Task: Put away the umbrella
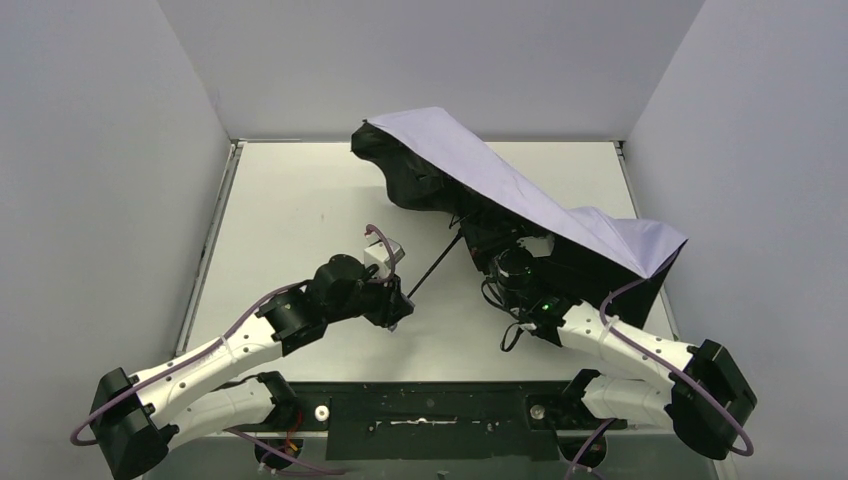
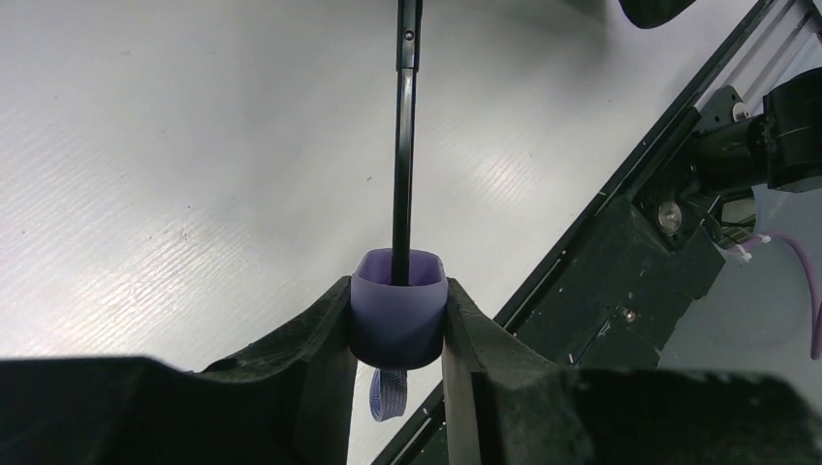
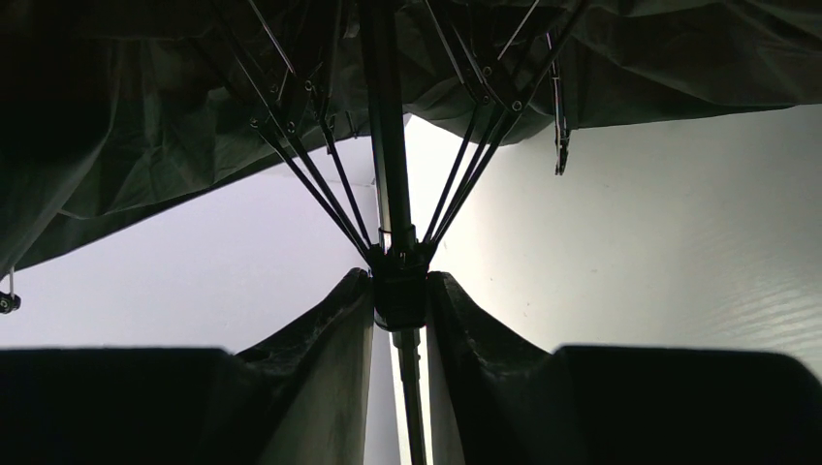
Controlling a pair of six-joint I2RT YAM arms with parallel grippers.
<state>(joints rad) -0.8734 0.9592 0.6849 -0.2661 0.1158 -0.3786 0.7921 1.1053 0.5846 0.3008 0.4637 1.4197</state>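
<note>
- Umbrella (image 1: 520, 185) lies half open at the far right of the bench (image 1: 290, 200), lavender side up and black lining showing beneath. Its shaft (image 1: 435, 265) slants down to the left hand (image 1: 398, 303). The right arm (image 1: 620, 345) reaches under the canopy.
- Left wrist: both fingers (image 2: 320, 339) press the sides of the lavender handle (image 2: 397, 310), so this hand holds the umbrella. The strap (image 2: 385, 397) hangs below the handle.
- Right wrist: the right hand (image 3: 399, 289) is narrow, clamped on the black runner (image 3: 399, 300) where the ribs (image 3: 310, 184) meet the shaft. Dark lining hangs above.
</note>
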